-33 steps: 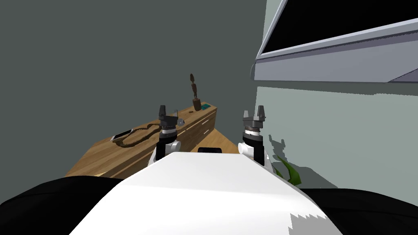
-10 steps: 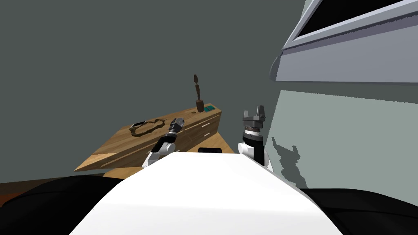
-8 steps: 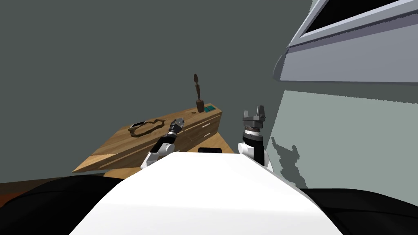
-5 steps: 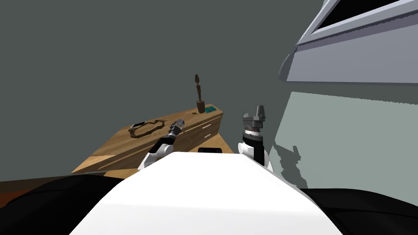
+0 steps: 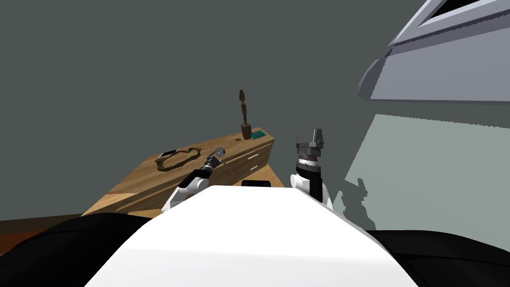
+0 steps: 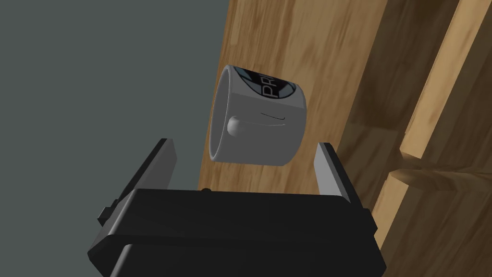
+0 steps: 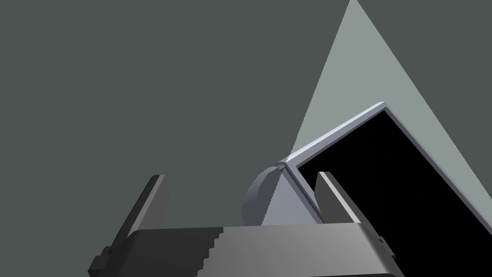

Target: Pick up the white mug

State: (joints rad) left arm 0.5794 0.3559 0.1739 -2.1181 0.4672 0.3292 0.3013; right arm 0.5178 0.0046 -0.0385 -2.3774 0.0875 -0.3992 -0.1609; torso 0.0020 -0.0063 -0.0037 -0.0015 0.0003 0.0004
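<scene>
Mug: your white-grey mug (image 6: 259, 122) stands on the wooden desk (image 6: 336, 43). There's a dark round label reading "PR" on its side, and the handle side is turned toward your gripper.

Left gripper: your left gripper (image 6: 244, 143) is spread wide. The mug sits just ahead of the fingers (image 6: 331, 168) and in the gap between their lines, with a clear sliver of space on both sides, so no contact.

Left arm: from the head view you're reaching out low over the desk's front edge, with the left gripper (image 5: 217, 151) roughly between the cord and the figurine.

Right gripper: your right gripper (image 5: 311, 141) is parked up beside the chest, pointing upward. The wrist view shows its fingers (image 7: 331, 192) wide apart and gripping nothing.

Desk: light wood with drawers on the front (image 5: 149, 182), pushed up against a dark grey wall.

Other stuff: a brown looped cord (image 5: 177, 158) lies on top with a flat phone-like thing (image 5: 167, 154) touching its end. At the far end there's a tall brown figurine (image 5: 243, 115), with a small teal item (image 5: 258, 134) just beside it.
</scene>
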